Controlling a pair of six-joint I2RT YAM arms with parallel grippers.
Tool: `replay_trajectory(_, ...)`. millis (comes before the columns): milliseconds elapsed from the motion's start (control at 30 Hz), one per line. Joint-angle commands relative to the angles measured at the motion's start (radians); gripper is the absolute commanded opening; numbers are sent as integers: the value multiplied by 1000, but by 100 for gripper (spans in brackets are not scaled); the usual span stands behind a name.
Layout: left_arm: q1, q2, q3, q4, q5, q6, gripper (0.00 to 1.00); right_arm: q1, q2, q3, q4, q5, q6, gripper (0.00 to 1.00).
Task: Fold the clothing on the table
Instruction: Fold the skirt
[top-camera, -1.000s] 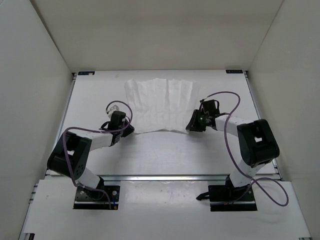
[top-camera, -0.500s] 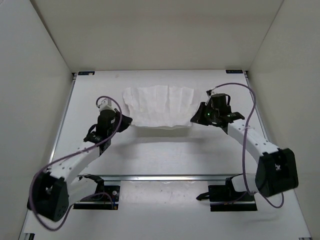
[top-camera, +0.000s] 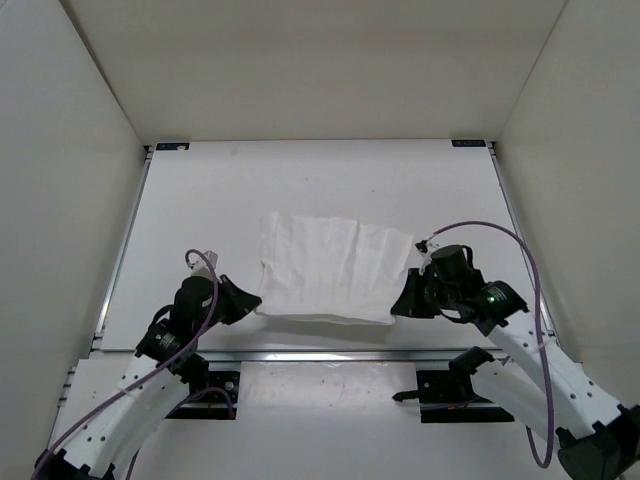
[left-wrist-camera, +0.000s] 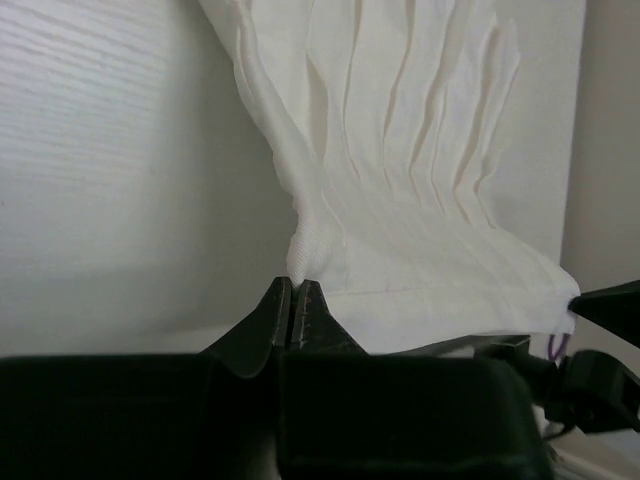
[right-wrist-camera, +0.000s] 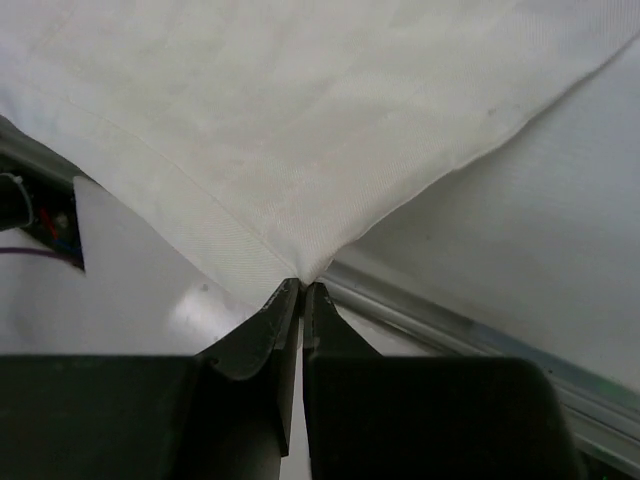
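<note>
White clothing (top-camera: 330, 265) lies spread on the near half of the table (top-camera: 200, 190), its near edge running between both claws, just behind the front rail (top-camera: 330, 353). Left gripper (top-camera: 252, 305) is pinched tight on the near-left corner and right gripper (top-camera: 398, 305) on the near-right corner. Bare surface lies beyond and to both sides. The overhead view gives the full outline. Only the wrist views show the corners nipped between the fingertips.

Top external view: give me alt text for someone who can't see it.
The left hand and right hand each pinch a near corner of the wrinkled white clothing. Its near edge sits close to the front of the white table, and the rest is spread toward the back.
</note>
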Motion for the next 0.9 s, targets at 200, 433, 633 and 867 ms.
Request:
replay_trajectory(200,59,-121,114,-227,161,-35,0,-221,-163,42,-284,-184,-64,0)
replay_trajectory(433,45,-12,134,-141,153,-30,0,-367,-125,64,-278,-177,-141,0)
replay_trajectory(633,70,187,212,52,149,-4,0,-371,14,119,-157,-177,-129,0)
replay_trajectory(867,176,576,373,261,146,25,0,-483,310,235,54,-181,-132,0)
